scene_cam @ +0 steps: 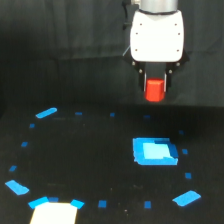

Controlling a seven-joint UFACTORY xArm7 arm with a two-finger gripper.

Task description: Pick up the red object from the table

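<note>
Exterior view: fingers [155, 86] clamp the red object [155, 90] (long axis vertical) above the table [90, 165].

Cropped at top edge: arm above gripper [155, 86]; fingers visible on both sides of red object [155, 90]; white patch [54, 213] cut off below.

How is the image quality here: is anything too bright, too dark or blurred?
Exterior view: the white gripper body and the white patch at the table edge are overexposed; the black table and backdrop merge in darkness, showing no clear shadows; the red object and the blue square have soft, blurred edges.
</note>
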